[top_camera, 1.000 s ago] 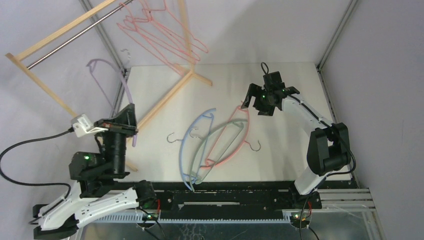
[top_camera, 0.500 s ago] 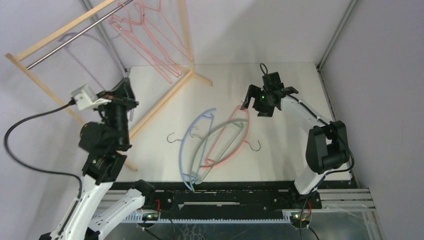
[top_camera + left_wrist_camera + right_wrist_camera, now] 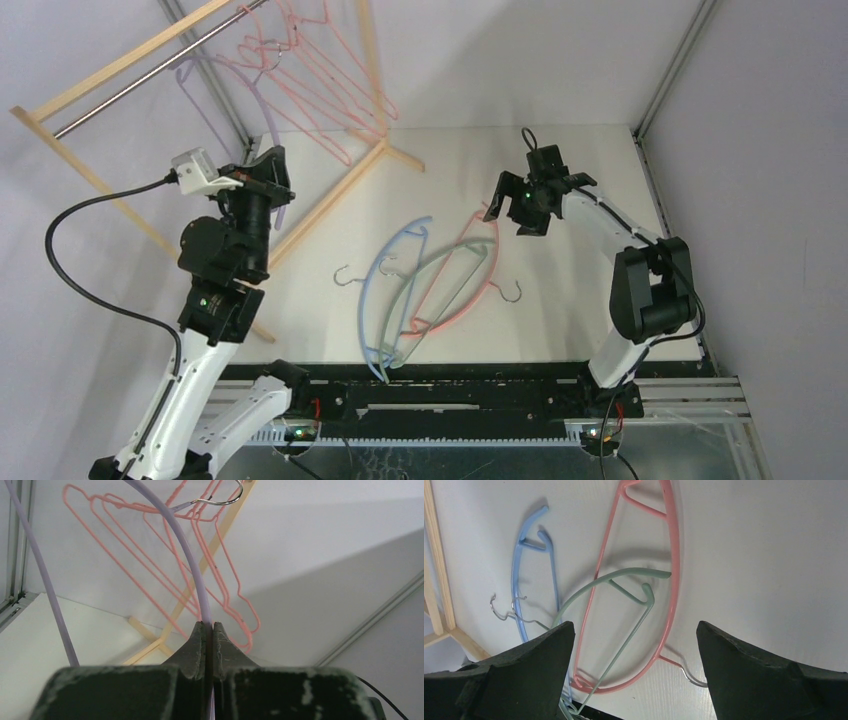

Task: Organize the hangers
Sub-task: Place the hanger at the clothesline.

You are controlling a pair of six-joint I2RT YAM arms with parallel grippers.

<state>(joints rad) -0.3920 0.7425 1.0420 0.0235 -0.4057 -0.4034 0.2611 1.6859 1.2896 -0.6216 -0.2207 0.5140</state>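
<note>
My left gripper [image 3: 272,172] is shut on the lilac hanger [image 3: 212,98] and holds it up beside the rack's metal rod [image 3: 130,88]. In the left wrist view the jaws [image 3: 206,626] pinch the lilac bar [image 3: 189,557]; its metal hook [image 3: 222,500] is high up, and I cannot tell whether it is on the rod. Several pink-red wire hangers [image 3: 325,85] hang on the rod. Blue [image 3: 364,300], green [image 3: 440,258] and pink [image 3: 494,262] hangers lie overlapped on the table. My right gripper [image 3: 520,208] is open and empty above their far end [image 3: 634,645].
The light wooden rack frame [image 3: 330,195] leans across the back left, its foot bar on the table. The enclosure's metal posts [image 3: 665,70] stand at the back corners. The table's white surface [image 3: 580,300] lies to the right of the pile.
My left arm has risen and carried the lilac hanger up and right to the rack. The wire hangers on the rod have swung. The right arm has barely moved.
</note>
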